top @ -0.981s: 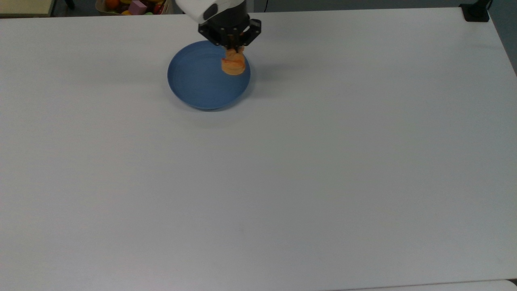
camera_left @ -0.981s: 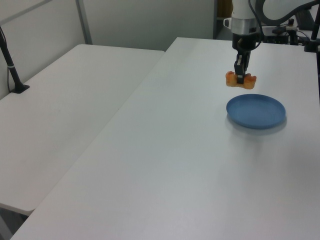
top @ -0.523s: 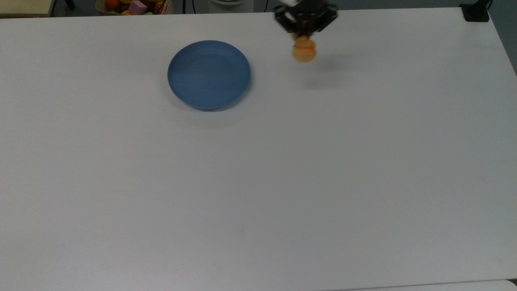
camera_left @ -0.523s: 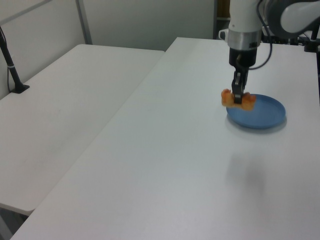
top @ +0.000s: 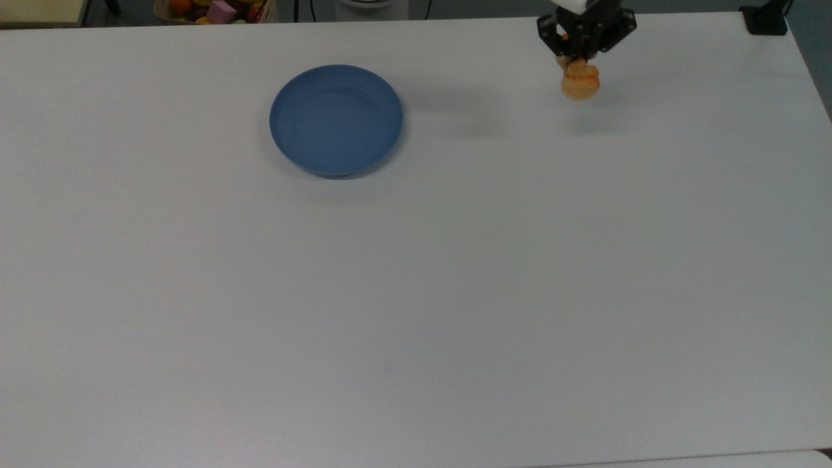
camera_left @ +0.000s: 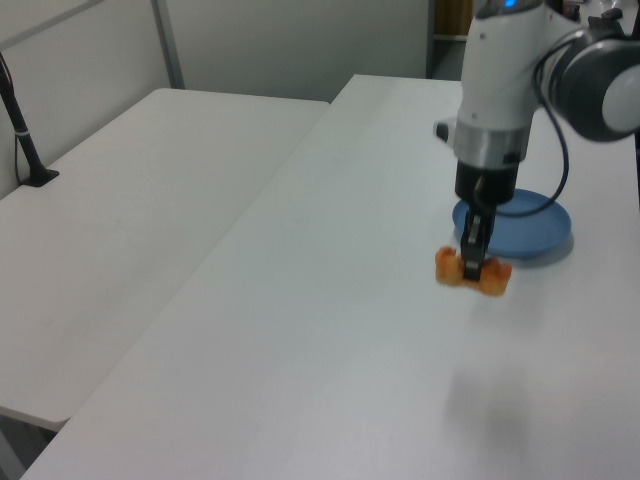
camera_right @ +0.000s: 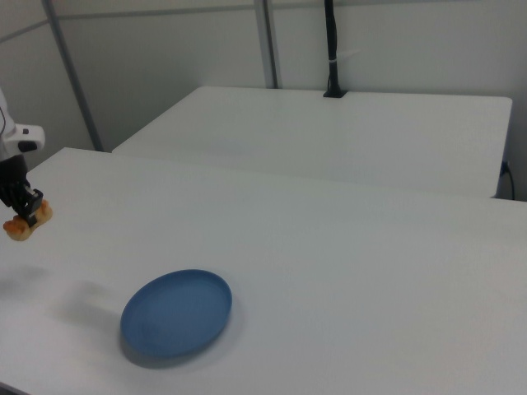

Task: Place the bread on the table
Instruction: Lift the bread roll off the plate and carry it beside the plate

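The bread point(top: 580, 83) point(camera_left: 472, 274) point(camera_right: 25, 220) is a small golden-orange loaf hanging in the air above the white table point(top: 416, 292) point(camera_left: 330, 330) point(camera_right: 346, 247), its shadow on the tabletop below. My gripper point(top: 580, 65) point(camera_left: 472, 268) point(camera_right: 28, 216) is shut on the bread's middle, pointing down. In the top view the bread is at the upper right, well to the right of the blue plate point(top: 336, 119). In the left view the bread hangs in front of the plate point(camera_left: 530, 228).
The blue plate point(camera_right: 176, 312) sits on the table with nothing in it. A black mount point(top: 766, 19) stands at the top view's far right corner. A second white table point(camera_left: 120, 220) point(camera_right: 329, 132) adjoins. A bin of colourful toys point(top: 214, 10) lies beyond the far edge.
The gripper has carried the bread off the plate and far to the top view's right, clear of the plate's rim. In the left view it came forward and lower.
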Motion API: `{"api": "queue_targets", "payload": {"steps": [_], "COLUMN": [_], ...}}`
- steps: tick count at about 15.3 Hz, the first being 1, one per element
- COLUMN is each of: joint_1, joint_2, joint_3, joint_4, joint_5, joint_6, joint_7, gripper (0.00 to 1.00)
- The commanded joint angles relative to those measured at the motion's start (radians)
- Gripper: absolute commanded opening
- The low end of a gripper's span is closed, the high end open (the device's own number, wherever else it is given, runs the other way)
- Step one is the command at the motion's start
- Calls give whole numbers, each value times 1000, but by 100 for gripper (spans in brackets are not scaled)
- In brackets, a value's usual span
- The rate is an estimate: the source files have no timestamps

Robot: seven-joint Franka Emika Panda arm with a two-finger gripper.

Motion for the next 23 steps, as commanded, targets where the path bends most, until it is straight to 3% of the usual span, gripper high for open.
{"api": "queue_targets", "payload": {"steps": [1,4,8,11,12,15,16,17,23], "joint_1": [61,98,141,160,160,154,149,149,141], "joint_2": [97,171,228,272,280,282,282,280,256], "joint_3": [-6,-6,-12,-15,-15,-15,-16,-16,-16], "joint_4": [27,26,21,21,20,20,20,20,26], "joint_5": [-14,-27,-102,-109,-114,-116,-114,-116,-114], "joint_6": [66,130,146,146,146,144,143,143,129], "joint_7": [40,42,120,146,149,149,157,160,160], "gripper": [0,0,0,7,12,49,81,100,100]}}
